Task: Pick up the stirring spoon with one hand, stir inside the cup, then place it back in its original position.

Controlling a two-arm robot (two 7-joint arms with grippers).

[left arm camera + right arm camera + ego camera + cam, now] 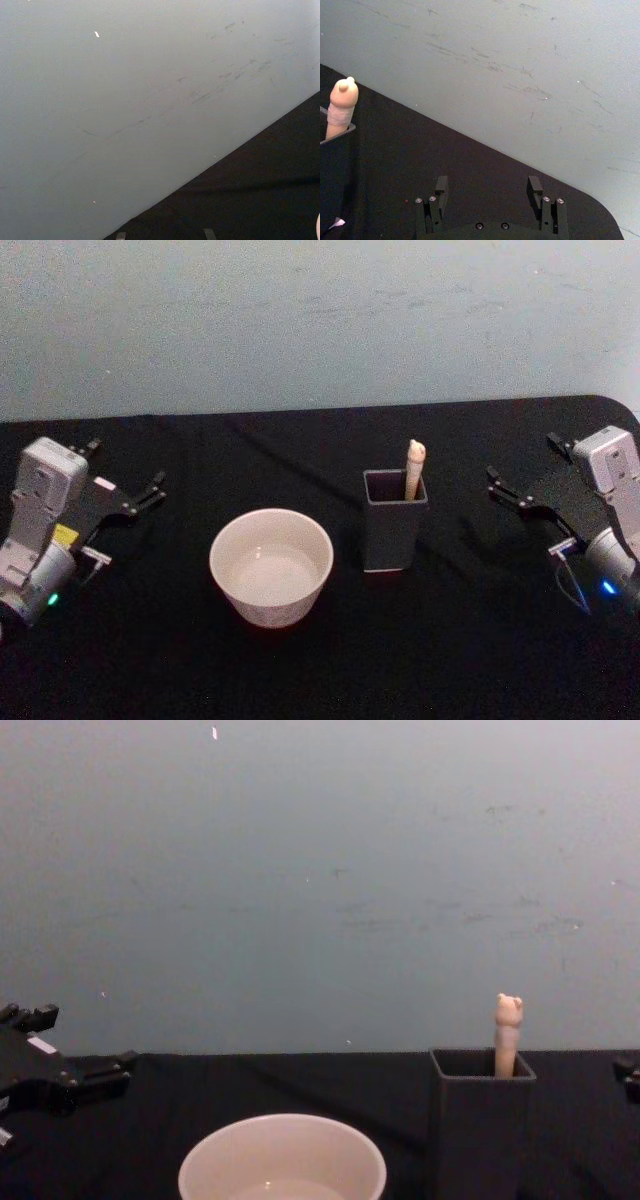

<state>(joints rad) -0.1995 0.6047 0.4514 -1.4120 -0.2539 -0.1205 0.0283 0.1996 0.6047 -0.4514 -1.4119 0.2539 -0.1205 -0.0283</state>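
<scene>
The stirring spoon (414, 470) stands upright in a dark grey square holder (394, 525) right of the table's centre. Only its beige handle with the bear head (508, 1020) shows above the holder's rim; the bowl is hidden inside. The wide cream-white cup (271, 566) sits to the left of the holder. It is seen from the side in the chest view as the cup (282, 1162). My left gripper (128, 466) rests open at the far left, well apart from the cup. My right gripper (522, 460) is open at the far right, with nothing between its fingers (441, 185). The spoon handle (341, 106) stands off to its side.
The black table (470, 640) ends at a pale wall behind. Its far right corner is rounded (600, 210). The holder (480, 1130) stands taller than the cup.
</scene>
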